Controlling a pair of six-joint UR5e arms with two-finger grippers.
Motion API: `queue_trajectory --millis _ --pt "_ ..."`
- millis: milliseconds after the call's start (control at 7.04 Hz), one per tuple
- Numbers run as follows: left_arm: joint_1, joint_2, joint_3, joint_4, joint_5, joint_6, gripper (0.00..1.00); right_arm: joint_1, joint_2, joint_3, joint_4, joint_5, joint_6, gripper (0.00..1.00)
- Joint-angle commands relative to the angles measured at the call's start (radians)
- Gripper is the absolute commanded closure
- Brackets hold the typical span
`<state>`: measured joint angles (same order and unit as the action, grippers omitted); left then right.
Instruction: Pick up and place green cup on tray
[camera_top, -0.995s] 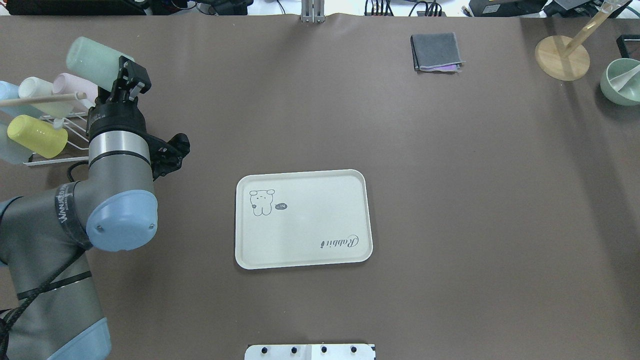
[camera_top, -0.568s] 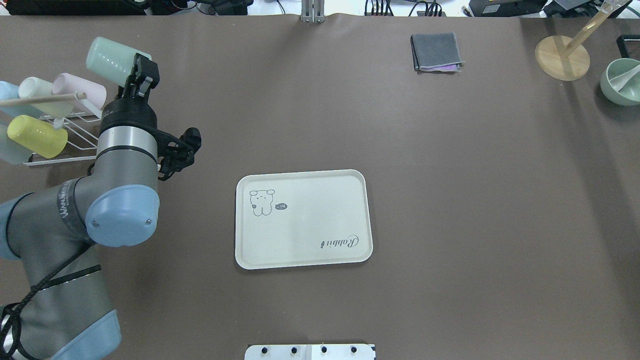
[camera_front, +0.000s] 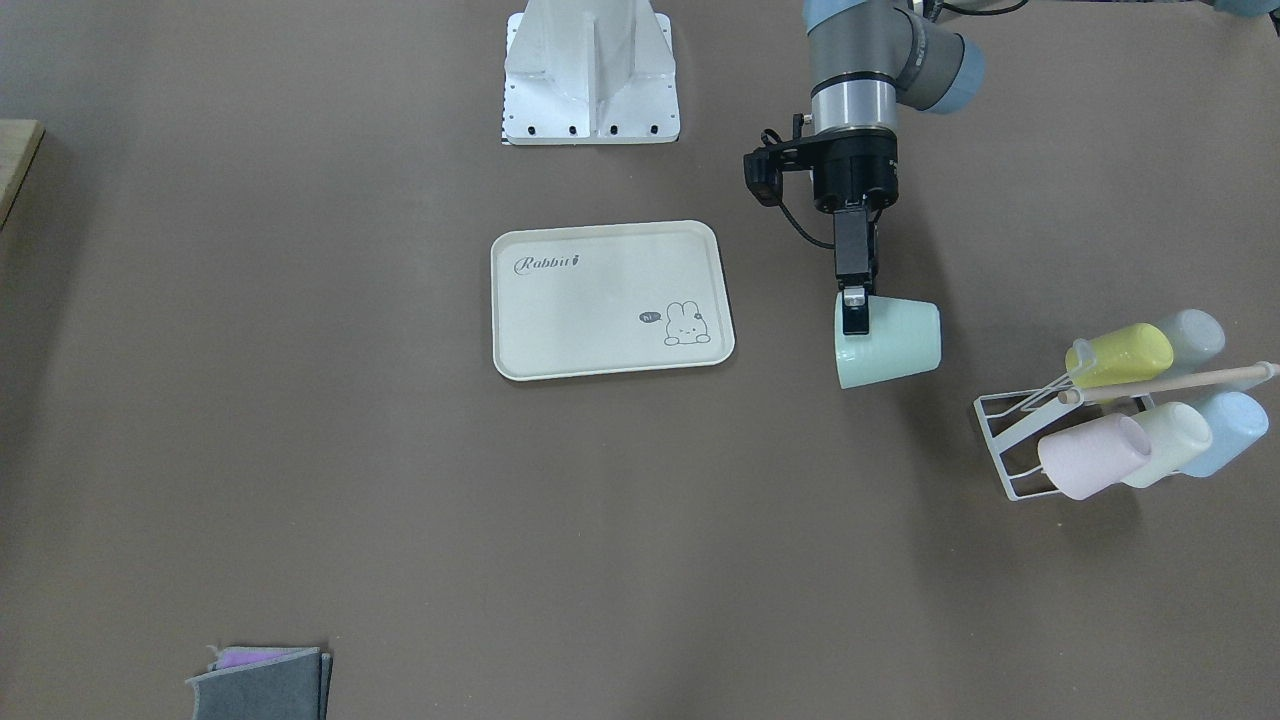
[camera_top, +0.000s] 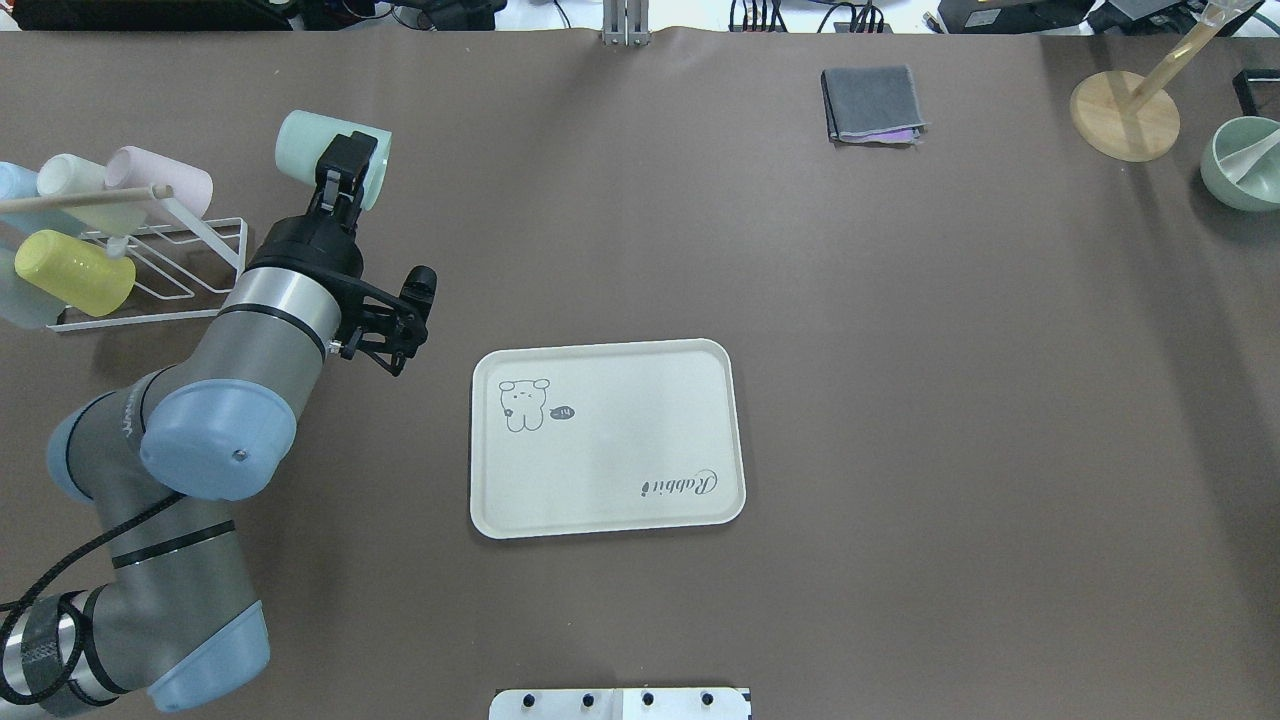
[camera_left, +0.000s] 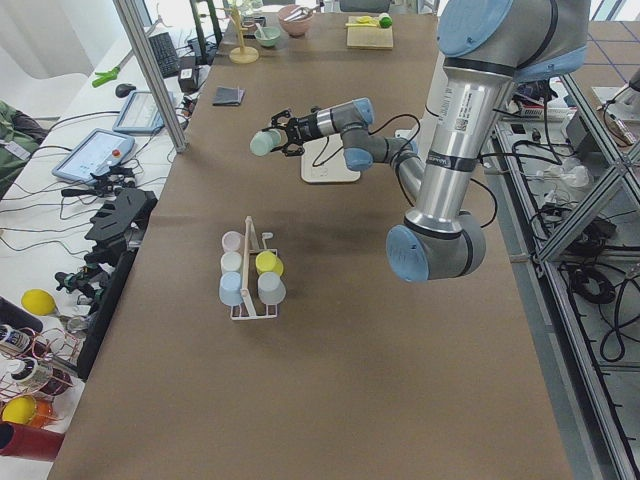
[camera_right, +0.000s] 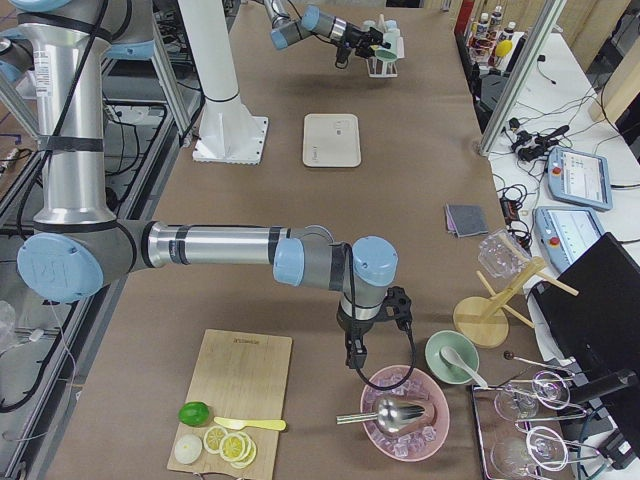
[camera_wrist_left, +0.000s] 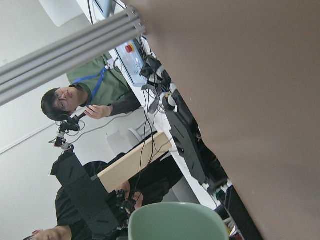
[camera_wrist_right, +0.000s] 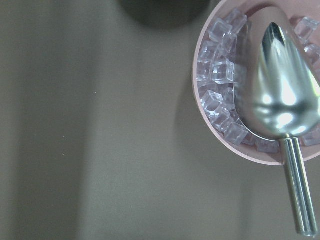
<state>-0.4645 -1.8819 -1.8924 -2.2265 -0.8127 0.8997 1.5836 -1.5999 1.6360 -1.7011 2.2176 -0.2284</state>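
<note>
The mint-green cup (camera_top: 305, 145) is off the rack and held on its side in the air by my left gripper (camera_top: 345, 172), which is shut on its rim. In the front-facing view the cup (camera_front: 895, 345) hangs right of the tray, with the gripper (camera_front: 853, 318) at its mouth. Its rim fills the bottom of the left wrist view (camera_wrist_left: 177, 222). The cream "Rabbit" tray (camera_top: 620, 440) lies flat with nothing on it at the table's middle and shows in the front-facing view too (camera_front: 600, 320). My right gripper (camera_right: 356, 352) shows only in the exterior right view; I cannot tell whether it is open or shut.
A white wire rack (camera_top: 195, 250) at the left holds yellow (camera_top: 75, 270), pink (camera_top: 165, 180), cream-green and blue cups. A grey cloth (camera_top: 872, 103), a wooden stand (camera_top: 1124, 115) and a green bowl (camera_top: 1243, 163) sit at the far right. A pink ice bowl with a scoop (camera_wrist_right: 280, 90) lies under the right wrist.
My left arm has carried the green cup to the right and a little nearer, away from the rack and toward the tray. The grip on the cup is unchanged.
</note>
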Motion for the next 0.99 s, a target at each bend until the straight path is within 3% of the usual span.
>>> queue_trajectory --millis 0,284,710,852 --pt "0.003 -0.014 0.018 -0.166 -0.249 -0.161 0.58 -0.001 0.000 -0.001 0.001 -0.001 0.001 0.00" --pt "0.006 -0.054 0.102 -0.406 -0.490 -0.348 0.59 -0.001 0.000 -0.002 0.001 -0.001 0.000 0.00" --pt "0.055 -0.088 0.153 -0.603 -0.648 -0.745 0.60 -0.001 -0.002 -0.015 0.000 -0.003 0.000 0.00" --pt "0.056 -0.103 0.215 -0.727 -0.693 -0.875 0.60 -0.001 -0.002 -0.016 0.000 -0.003 0.000 0.00"
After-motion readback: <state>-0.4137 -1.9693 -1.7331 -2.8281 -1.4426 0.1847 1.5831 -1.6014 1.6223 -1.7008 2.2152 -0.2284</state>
